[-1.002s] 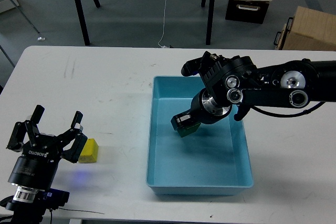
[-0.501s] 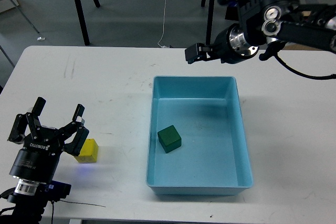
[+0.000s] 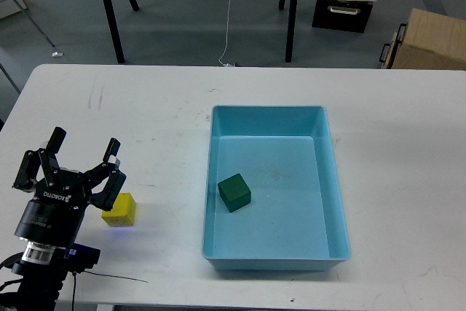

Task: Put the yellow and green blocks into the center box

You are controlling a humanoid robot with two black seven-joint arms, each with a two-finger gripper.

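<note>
I see even, bright overhead light with no glare on the white table (image 3: 145,107). Shadows stay soft, a faint one beside the green block (image 3: 234,192). Focus is sharp throughout, edges barely distorted.

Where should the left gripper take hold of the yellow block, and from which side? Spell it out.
Grip the yellow block across two opposite flat side faces, coming down from above. It sits flat on the white table with nothing beside it, so its sides look free. The left gripper is open well above the table; its fingers would need to straddle the cube.
</note>
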